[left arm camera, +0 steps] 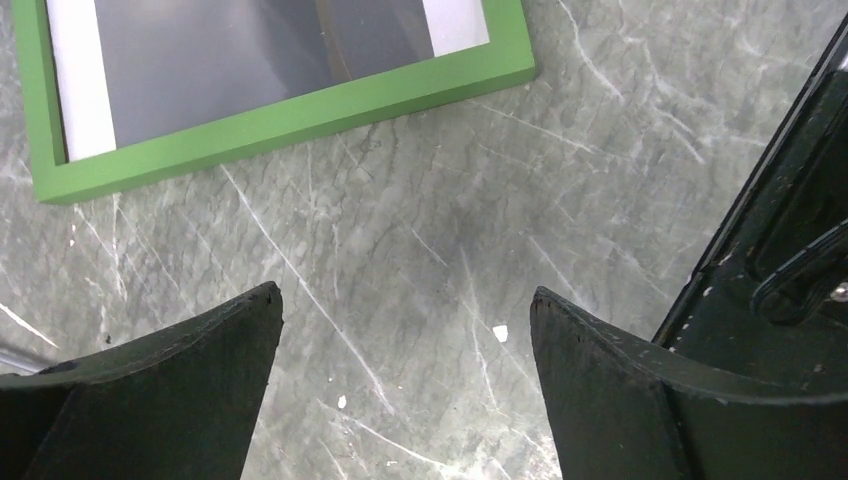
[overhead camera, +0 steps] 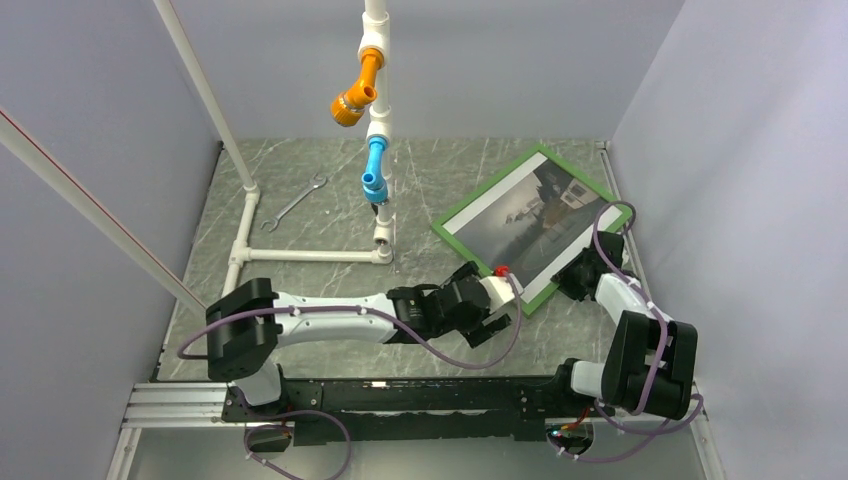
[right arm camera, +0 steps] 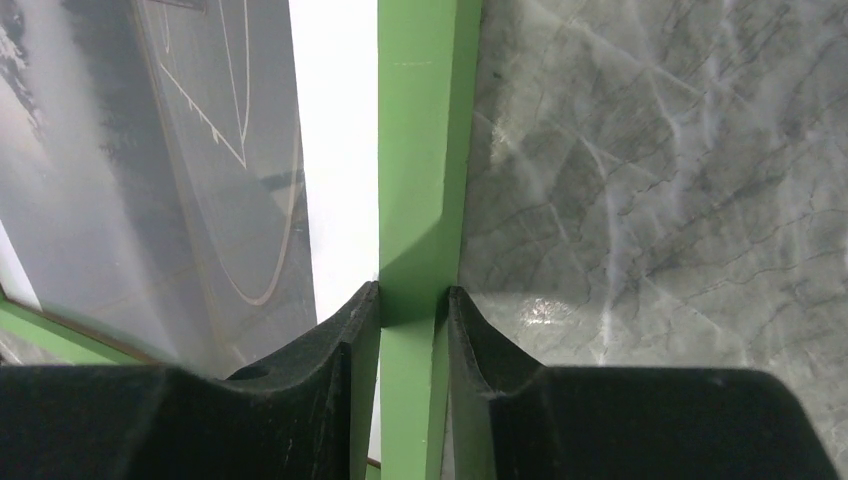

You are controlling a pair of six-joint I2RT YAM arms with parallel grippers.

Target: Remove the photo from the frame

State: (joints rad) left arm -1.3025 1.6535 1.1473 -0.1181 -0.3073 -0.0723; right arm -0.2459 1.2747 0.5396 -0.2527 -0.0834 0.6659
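The frame, with narrow bright green moulding, lies at an angle on the right of the table. The greyscale photo with its white border sits inside it. My right gripper is at the frame's near right edge. In the right wrist view this gripper is shut on the green moulding, with the photo to its left. My left gripper is beside the frame's near corner. The left wrist view shows it open over bare table, with the frame and the photo beyond the fingertips.
A white pipe stand with orange and blue fittings rises at mid-table, and its base pipes run along the left. A wrench lies at the back left. Grey walls enclose the table. The black beam along the table's front edge is close to my left gripper.
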